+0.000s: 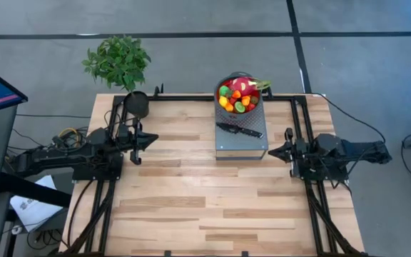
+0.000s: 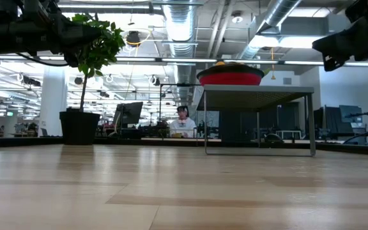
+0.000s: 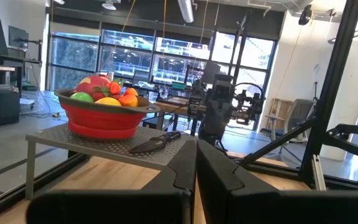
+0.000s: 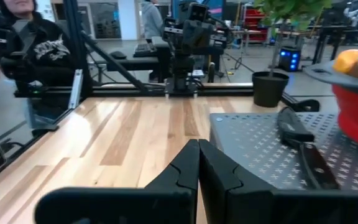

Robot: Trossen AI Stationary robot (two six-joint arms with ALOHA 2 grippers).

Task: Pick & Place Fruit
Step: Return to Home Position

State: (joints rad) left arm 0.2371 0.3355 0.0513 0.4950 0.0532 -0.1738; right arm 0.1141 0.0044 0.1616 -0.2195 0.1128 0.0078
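Note:
Several small toy fruits, red, orange, yellow and green, are heaped in a round red bowl together with the pink-red dragon fruit. The bowl stands on a grey perforated stand at the table's far middle. My left gripper hovers shut near the table's left side, pointing toward the stand. My right gripper hovers shut on the right, pointing left at the stand. Both touch nothing. In the wrist views the left gripper and the right gripper show closed fingers.
A black-handled knife lies on the stand in front of the bowl. A potted plant stands at the far left corner. A black frame runs along the table's sides. Bare wood fills the near half. A person stands beyond the table.

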